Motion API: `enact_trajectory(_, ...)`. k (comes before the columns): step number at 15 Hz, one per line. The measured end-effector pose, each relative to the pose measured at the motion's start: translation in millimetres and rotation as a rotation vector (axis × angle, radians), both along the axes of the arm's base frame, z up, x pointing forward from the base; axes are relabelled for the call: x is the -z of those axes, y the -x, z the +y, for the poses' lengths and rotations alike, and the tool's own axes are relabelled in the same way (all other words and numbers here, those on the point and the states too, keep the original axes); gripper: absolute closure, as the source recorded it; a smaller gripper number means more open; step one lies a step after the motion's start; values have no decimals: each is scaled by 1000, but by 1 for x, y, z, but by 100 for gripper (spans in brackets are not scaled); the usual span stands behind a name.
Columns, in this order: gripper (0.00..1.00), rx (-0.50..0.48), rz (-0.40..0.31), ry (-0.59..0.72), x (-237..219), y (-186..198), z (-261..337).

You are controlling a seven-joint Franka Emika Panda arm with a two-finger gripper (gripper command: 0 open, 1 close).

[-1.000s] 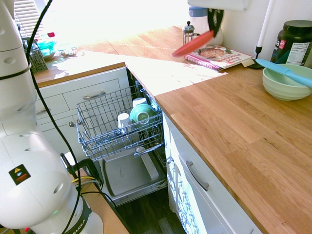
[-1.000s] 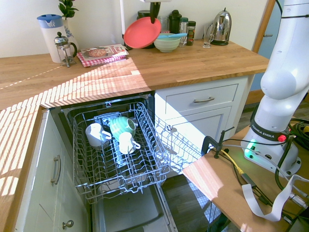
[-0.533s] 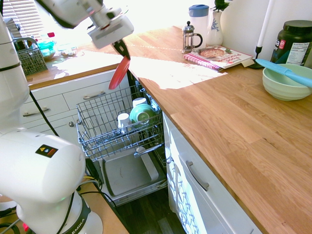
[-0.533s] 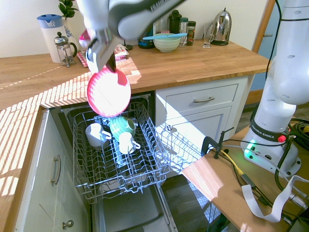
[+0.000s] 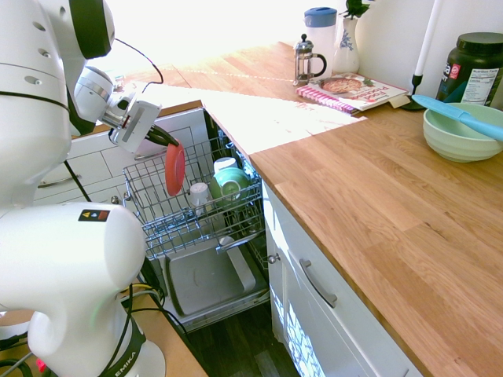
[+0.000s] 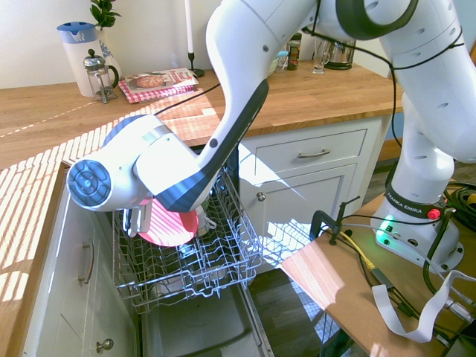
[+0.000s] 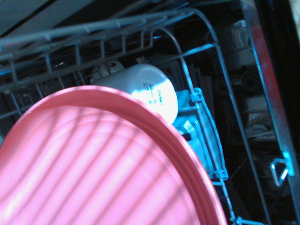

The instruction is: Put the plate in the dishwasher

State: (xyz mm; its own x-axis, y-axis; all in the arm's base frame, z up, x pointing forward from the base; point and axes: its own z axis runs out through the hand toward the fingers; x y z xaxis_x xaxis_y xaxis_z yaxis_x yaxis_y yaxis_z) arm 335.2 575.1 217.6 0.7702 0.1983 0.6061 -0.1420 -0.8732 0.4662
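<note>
The gripper (image 5: pixel 163 140), its fingers clamped on the red plate (image 5: pixel 175 169), holds it tilted at the dishwasher rack (image 5: pixel 161 216), near the white cup (image 5: pixel 199 195) there

Kitchen in a home, by its fittings

Lower left of the second exterior view, a dishwasher (image 6: pixel 201 275) stands pulled out among white cabinets (image 6: pixel 312 167). Across the upper part runs a wooden worktop (image 6: pixel 320 97). Upper right of the first exterior view, a French press (image 5: pixel 303 61), a cookbook (image 5: pixel 357 90) and a pale green bowl (image 5: pixel 464 137) sit on it.
</note>
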Motion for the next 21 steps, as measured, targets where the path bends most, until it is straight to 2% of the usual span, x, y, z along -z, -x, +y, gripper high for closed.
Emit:
enact_trajectory(2, 100, -11, 26, 16, 12, 0, 13)
enact_trajectory(3, 0, -9, 33, 34, 14, -1, 16)
enact_trajectory(8, 0, 32, 174, 49, 42, 5, 27)
enact_trajectory(14, 0, 51, 262, 14, 47, -3, 44)
enact_trajectory(18, 0, 71, 305, -77, 4, -21, 59)
enact_trajectory(21, 0, 108, 320, -166, -45, -52, 40)
